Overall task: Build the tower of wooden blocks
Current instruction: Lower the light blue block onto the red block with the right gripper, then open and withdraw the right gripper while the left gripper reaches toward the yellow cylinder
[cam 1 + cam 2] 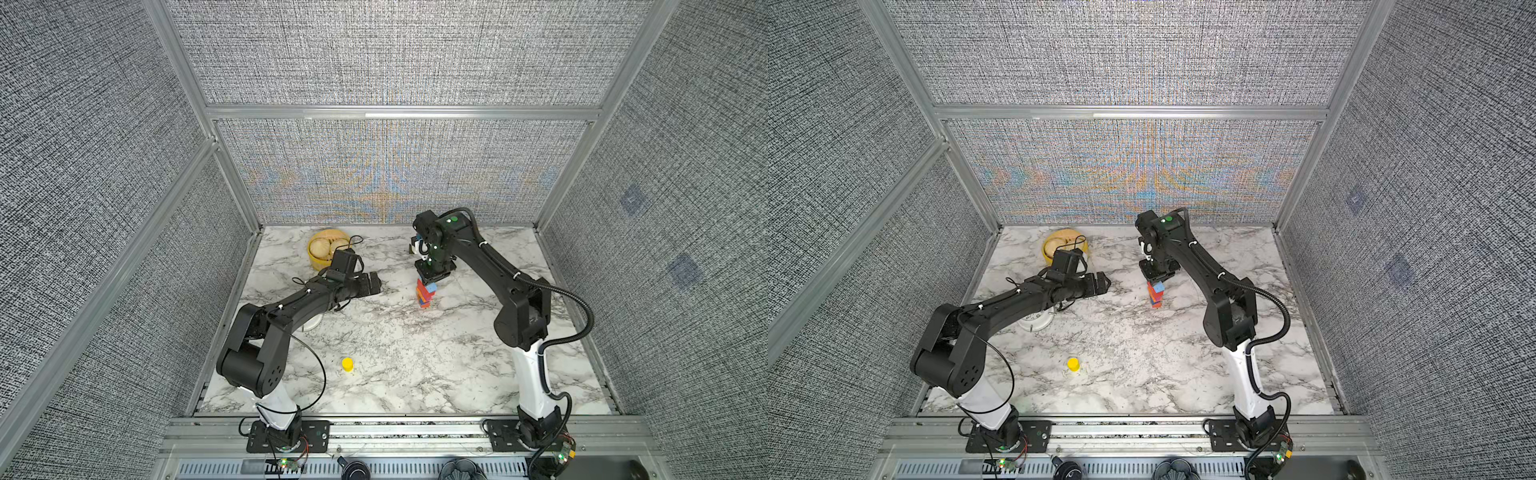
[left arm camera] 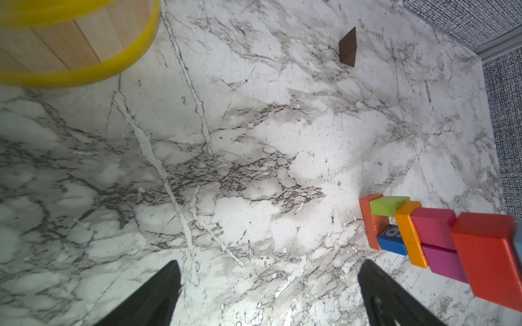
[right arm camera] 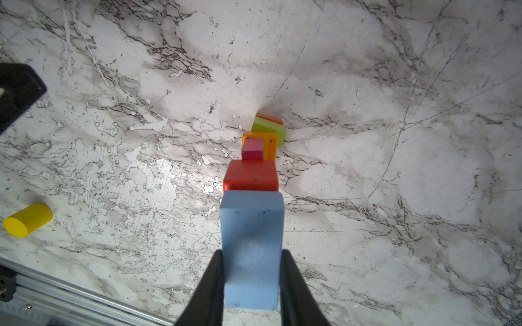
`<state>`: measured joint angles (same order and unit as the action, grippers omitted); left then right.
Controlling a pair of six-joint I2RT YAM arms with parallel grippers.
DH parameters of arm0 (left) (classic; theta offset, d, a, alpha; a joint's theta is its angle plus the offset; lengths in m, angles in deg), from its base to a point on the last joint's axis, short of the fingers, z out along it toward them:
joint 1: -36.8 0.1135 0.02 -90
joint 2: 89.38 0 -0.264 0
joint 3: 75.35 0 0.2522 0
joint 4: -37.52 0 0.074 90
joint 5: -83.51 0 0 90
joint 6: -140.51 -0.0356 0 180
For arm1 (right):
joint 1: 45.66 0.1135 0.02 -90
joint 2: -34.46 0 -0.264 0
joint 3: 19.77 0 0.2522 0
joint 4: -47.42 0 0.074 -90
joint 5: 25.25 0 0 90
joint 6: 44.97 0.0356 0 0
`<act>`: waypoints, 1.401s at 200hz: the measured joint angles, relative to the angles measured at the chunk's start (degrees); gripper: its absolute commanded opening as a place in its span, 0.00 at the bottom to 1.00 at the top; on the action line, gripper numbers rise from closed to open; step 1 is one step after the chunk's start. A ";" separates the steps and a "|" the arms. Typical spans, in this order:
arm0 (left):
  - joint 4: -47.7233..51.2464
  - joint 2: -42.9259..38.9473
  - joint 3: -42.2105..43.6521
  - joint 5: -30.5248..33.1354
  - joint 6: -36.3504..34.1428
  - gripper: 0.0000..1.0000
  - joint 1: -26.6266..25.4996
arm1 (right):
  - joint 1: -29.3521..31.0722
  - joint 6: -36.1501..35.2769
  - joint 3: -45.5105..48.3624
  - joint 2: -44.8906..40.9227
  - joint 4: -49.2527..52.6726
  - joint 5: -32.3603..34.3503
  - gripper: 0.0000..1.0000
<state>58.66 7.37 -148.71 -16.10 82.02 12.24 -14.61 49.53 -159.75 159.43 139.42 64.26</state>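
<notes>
Right hand (image 3: 251, 255) clamps light-blue block (image 3: 251, 220), seemingly atop tower (image 1: 424, 295); left hand (image 2: 269, 265) spread wide.

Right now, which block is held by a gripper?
The light blue block, pinched by the right gripper above the tower; the yellow cylinder and brown block sit loose on the table.

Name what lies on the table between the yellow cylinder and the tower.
Nothing: in both top views only bare marble table separates the yellow cylinder from the tower.

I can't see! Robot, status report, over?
Right claw shut on blue block at tower top. Left claw open, empty. Yellow cylinder loose, well clear.
</notes>
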 measured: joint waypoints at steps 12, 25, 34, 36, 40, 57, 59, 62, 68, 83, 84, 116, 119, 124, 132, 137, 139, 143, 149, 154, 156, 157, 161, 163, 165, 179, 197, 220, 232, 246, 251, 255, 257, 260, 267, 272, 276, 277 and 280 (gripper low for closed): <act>0.04 -0.17 0.04 0.00 0.00 0.99 0.07 | 0.00 0.13 0.00 0.00 -0.11 0.00 0.34; -0.13 -0.44 0.07 0.00 0.00 0.99 0.17 | 0.00 0.13 0.00 0.00 -0.13 0.02 0.36; -0.35 -0.57 0.17 0.00 0.00 0.99 0.24 | 0.00 0.15 0.00 0.00 -0.17 0.02 0.36; -0.35 -0.57 0.22 0.00 0.00 0.99 0.24 | 0.00 0.15 0.00 0.00 -0.17 0.02 0.36; -0.37 -0.59 0.24 0.00 0.00 0.99 0.28 | 0.00 0.15 0.00 0.00 -0.20 0.02 0.36; -0.35 -0.61 0.44 -0.02 0.02 0.99 0.33 | 0.02 0.17 0.00 -0.02 -0.35 0.04 0.36; -0.37 -0.63 0.46 -0.02 0.02 0.99 0.33 | 0.02 0.20 0.00 -0.02 -0.35 0.07 0.36; -0.35 -0.66 0.48 -0.02 0.02 0.99 0.35 | 0.02 0.20 0.00 -0.02 -0.35 0.07 0.36; -0.35 -0.72 0.50 -0.02 0.02 0.99 0.35 | 0.04 0.20 0.00 -0.02 -0.35 0.07 0.36; -0.37 -0.92 0.57 -0.02 0.02 0.99 0.37 | 0.04 0.37 0.15 -0.07 -0.44 0.07 0.36; -0.37 -0.92 0.57 -0.02 0.02 0.99 0.37 | 0.04 0.37 0.17 -0.07 -0.44 0.09 0.36; -0.35 -1.09 0.59 -0.02 0.02 0.99 0.39 | 0.04 0.81 0.42 -0.11 -0.50 0.13 0.35; -0.35 -1.11 0.59 -0.02 0.02 0.99 0.39 | 0.04 0.79 0.42 -0.11 -0.52 0.13 0.35; -0.37 -1.18 0.59 -0.02 0.02 0.99 0.39 | 0.04 0.79 0.42 -0.11 -0.52 0.13 0.35; -0.37 -1.29 0.59 -0.02 0.02 0.99 0.39 | 0.07 0.79 0.42 -0.15 -0.52 0.13 0.35; -0.37 -1.31 0.59 -0.02 0.02 0.99 0.39 | 0.07 0.79 0.42 -0.15 -0.52 0.13 0.35; -0.37 -1.33 0.59 -0.02 0.02 0.99 0.39 | 0.07 0.81 0.42 -0.15 -0.52 0.13 0.35; -0.37 -1.38 0.59 -0.02 0.02 0.99 0.39 | 0.07 0.81 0.42 -0.15 -0.52 0.13 0.35; -0.35 -1.42 0.59 -0.04 0.02 0.99 0.44 | 0.07 0.81 0.42 -0.15 -0.52 0.13 0.35; -0.37 -1.49 0.61 -0.04 0.02 0.99 0.44 | 0.07 0.81 0.42 -0.15 -0.52 0.13 0.36; -0.37 -1.51 0.61 -0.04 0.02 0.99 0.46 | 0.07 0.81 0.42 -0.15 -0.52 0.15 0.36; -0.39 -1.51 0.63 -0.04 0.02 0.99 0.46 | 0.07 0.81 0.42 -0.15 -0.52 0.15 0.36; -0.42 -1.57 0.68 -0.04 0.02 0.99 0.48 | 0.07 0.81 0.44 -0.17 -0.52 0.15 0.36; -0.42 -1.64 0.72 -0.04 0.02 0.99 0.50 | 0.09 0.81 0.44 -0.17 -0.52 0.15 0.37; -0.44 -1.68 0.79 -0.07 0.02 0.99 0.50 | 0.09 0.81 0.44 -0.17 -0.52 0.15 0.37; -0.55 -2.10 1.33 -0.44 0.00 0.99 0.59 | 0.09 0.83 0.63 -0.55 -0.63 0.17 0.40; -0.35 -2.89 1.66 -0.44 -0.02 0.99 0.59 | 0.09 0.85 0.83 -1.51 -1.01 0.31 0.43; -0.24 -4.02 1.66 -0.42 -0.04 0.99 0.59 | 0.09 1.05 1.18 -2.95 -1.84 0.50 0.43; 0.20 -4.63 1.66 -0.39 -0.04 0.99 0.59 | 0.09 1.05 1.36 -3.52 -2.38 0.50 0.44; 0.55 -5.33 1.66 -0.37 -0.02 0.99 0.59 | 0.09 1.05 1.84 -4.28 -2.99 0.39 0.44; 0.57 -5.60 1.68 -0.37 -0.02 0.99 0.59 | 0.09 1.05 2.14 -4.68 -3.23 0.39 0.44; 0.57 -5.84 1.70 -0.39 -0.02 0.99 0.59 | 0.09 1.05 2.45 -5.03 -3.41 0.39 0.44; 0.57 -5.97 1.75 -0.39 -0.02 0.99 0.59 | 0.09 1.05 2.60 -5.18 -3.52 0.37 0.44; 0.63 -6.14 1.77 -0.39 -0.02 0.99 0.59 | 0.09 1.07 2.95 -5.53 -3.72 0.35 0.44; 0.94 -6.54 1.84 -0.44 -0.04 0.99 0.59 | 0.09 1.09 3.74 -6.29 -4.13 0.31 0.45; 1.22 -6.82 1.92 -0.44 -0.04 0.99 0.59 | 0.09 1.11 4.46 -7.02 -4.55 0.26 0.45; 1.42 -7.04 1.99 -0.46 -0.04 0.99 0.59 | 0.09 1.18 5.14 -7.67 -4.98 0.20 0.45; 1.46 -7.08 2.01 -0.46 -0.04 0.99 0.59 | 0.09 1.18 5.27 -7.80 -5.09 0.20 0.45; 1.66 -7.26 2.10 -0.48 -0.04 0.99 0.59 | 0.09 1.18 5.81 -8.28 -5.46 0.15 0.45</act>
<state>60.32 0.11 -146.61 -16.58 81.98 12.83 -14.52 50.71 -153.93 151.14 133.95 64.41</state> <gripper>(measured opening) 0.988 0.445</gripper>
